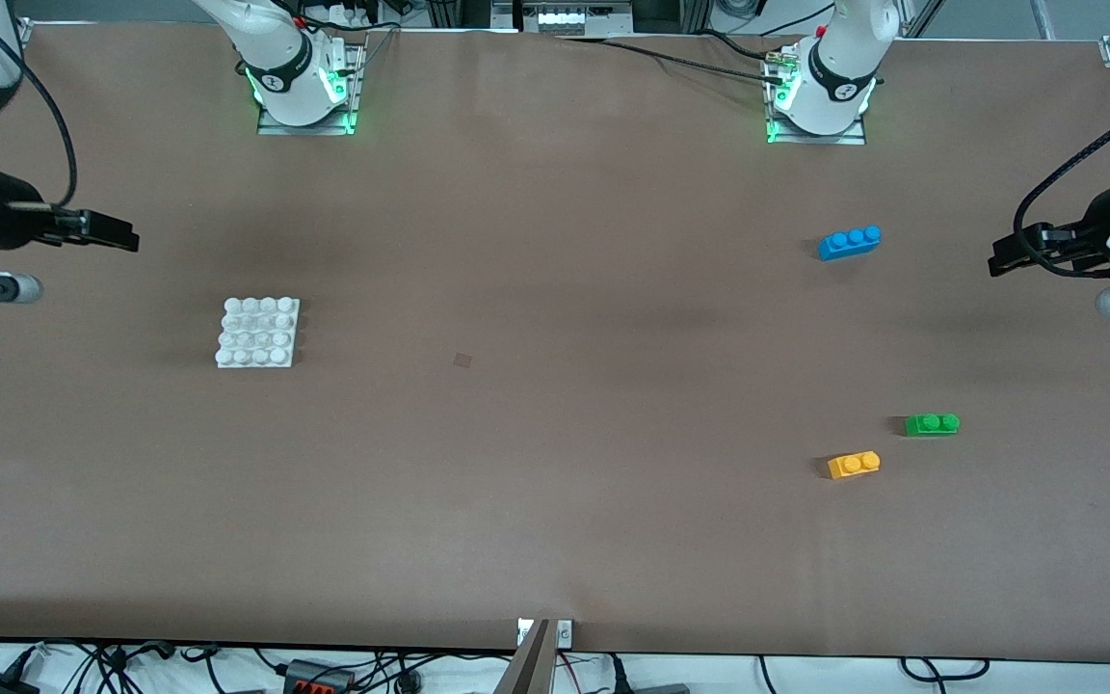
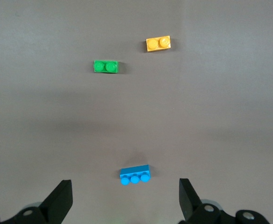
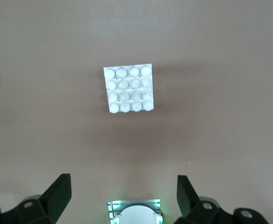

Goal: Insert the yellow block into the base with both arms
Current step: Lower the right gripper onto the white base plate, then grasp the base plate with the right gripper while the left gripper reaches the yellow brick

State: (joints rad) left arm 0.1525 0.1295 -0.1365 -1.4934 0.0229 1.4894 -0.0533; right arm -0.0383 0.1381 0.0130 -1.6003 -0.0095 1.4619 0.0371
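- Yellow block (image 1: 854,465) lies flat on the brown table (image 1: 555,501), studs up, at my left arm's end, nearer the front camera than the other bricks. Nothing touches it.
- Green brick (image 1: 932,423) sits near it, slightly farther from the camera and closer to the table's end; the two are apart.
- Blue brick (image 1: 849,242), three studs, lies well apart from both, farther from the camera, toward my left arm's base.
- White base (image 1: 258,332) rests flat at my right arm's end, studs up, well apart from every brick.
- My left gripper (image 1: 998,262) hangs in the air over the table at its own end, fingers (image 2: 59,200) spread wide, holding nothing.
- My right gripper (image 1: 126,236) hangs over its own end of the table, fingers (image 3: 58,193) likewise spread, empty; its wrist view shows the base below it.
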